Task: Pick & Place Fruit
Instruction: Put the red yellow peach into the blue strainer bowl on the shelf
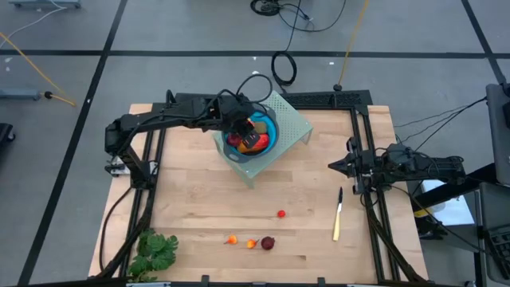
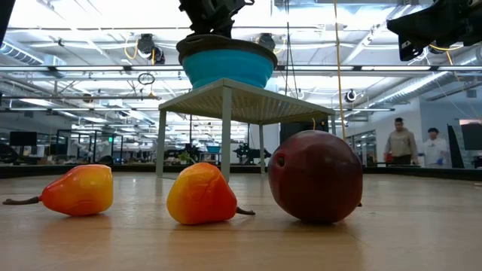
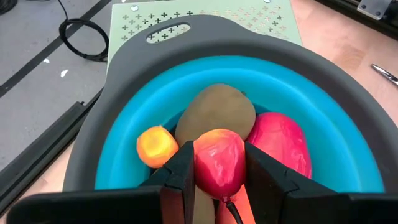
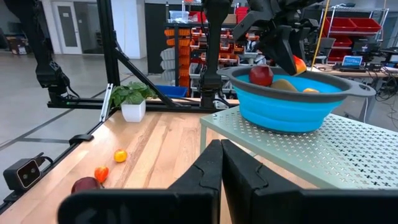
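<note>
Over the blue bowl [image 3: 323, 140], left gripper [image 3: 219, 180] pinches a red-orange fruit [image 3: 219, 163].
Looks light, rigid, glossy — likely slippery; grip mid-body. Right gripper [image 1: 338, 166] closed, well clear of bowl.

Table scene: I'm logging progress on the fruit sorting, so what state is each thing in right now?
Left gripper: over the bowl, shut on a red fruit.
Right gripper: shut, empty, waiting at the right side.
Bowl: upright on the green stand, holding several fruits.
Dark red ball: loose on the table.
Two orange fruits: lying loose beside the ball.
Small red fruit: loose, alone.
Knife: lying flat.
</note>
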Controlling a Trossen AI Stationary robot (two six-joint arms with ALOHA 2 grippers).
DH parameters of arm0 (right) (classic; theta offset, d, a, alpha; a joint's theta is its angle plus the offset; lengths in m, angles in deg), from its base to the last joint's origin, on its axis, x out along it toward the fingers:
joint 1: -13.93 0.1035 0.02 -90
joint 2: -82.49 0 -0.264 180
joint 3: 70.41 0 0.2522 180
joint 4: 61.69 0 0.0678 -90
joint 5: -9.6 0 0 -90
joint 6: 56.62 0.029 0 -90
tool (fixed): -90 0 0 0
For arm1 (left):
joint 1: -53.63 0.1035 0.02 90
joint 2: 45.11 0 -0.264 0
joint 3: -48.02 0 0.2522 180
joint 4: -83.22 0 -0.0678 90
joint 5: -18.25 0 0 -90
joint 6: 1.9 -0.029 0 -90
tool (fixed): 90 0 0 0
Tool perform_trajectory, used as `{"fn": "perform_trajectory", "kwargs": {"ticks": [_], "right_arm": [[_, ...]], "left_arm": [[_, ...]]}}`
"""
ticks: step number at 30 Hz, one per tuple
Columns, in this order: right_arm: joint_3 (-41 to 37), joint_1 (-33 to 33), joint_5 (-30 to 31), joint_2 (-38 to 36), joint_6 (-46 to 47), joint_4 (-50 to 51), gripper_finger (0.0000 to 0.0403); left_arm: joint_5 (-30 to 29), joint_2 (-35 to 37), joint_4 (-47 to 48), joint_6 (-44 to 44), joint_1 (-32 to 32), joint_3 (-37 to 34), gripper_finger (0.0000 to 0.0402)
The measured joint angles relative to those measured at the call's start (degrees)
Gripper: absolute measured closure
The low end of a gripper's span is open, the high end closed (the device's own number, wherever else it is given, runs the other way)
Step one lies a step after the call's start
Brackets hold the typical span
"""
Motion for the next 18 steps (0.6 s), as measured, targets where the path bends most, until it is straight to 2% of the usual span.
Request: {"fn": "perform_trajectory", "kwargs": {"ticks": [18], "right_arm": [[0.00, 0.00, -0.01, 0.00, 0.22, 0.42, 0.0403]], "left_arm": [[0.47, -1.80, -1.31, 0.05, 0.37, -0.04, 0.0300]]}}
